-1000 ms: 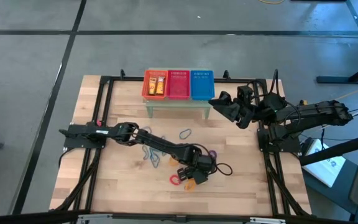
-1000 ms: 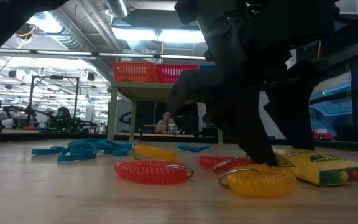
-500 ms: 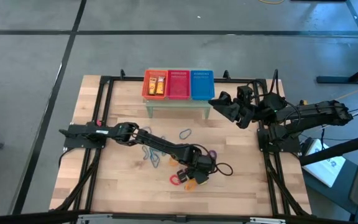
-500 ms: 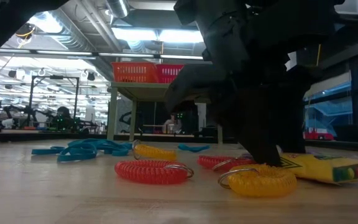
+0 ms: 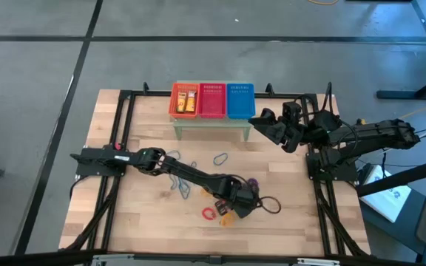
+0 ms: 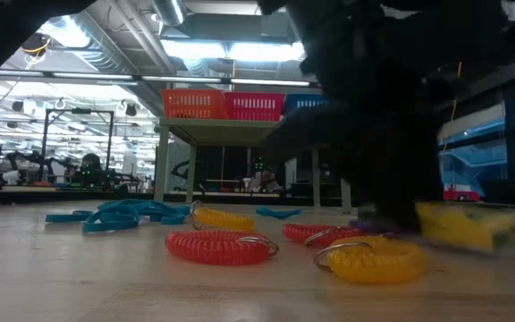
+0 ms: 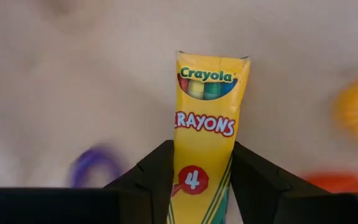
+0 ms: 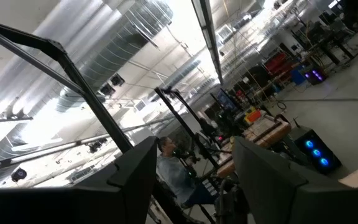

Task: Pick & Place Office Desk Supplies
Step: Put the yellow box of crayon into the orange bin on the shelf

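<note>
Currently, pick step in hand.
High view: left gripper (image 5: 237, 204) low over table (image 5: 109, 222); right gripper (image 5: 261, 122) waits, jaws apart, beside baskets (image 5: 211, 101).
Low view: coils (image 6: 222, 246) lie loose.
Left wrist view: jaws clamp crayon box (image 7: 205, 130).
Next, likely: short move, release on the table.

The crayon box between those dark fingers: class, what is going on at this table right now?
The left gripper has closed on a yellow Crayola crayon box near the table's front middle, among coiled loops: a red one, a yellow one and blue ones. The box looks just off the wood. The right gripper waits open, raised beside the blue basket. The orange basket already holds yellow-orange items; the red basket sits between them.
</note>
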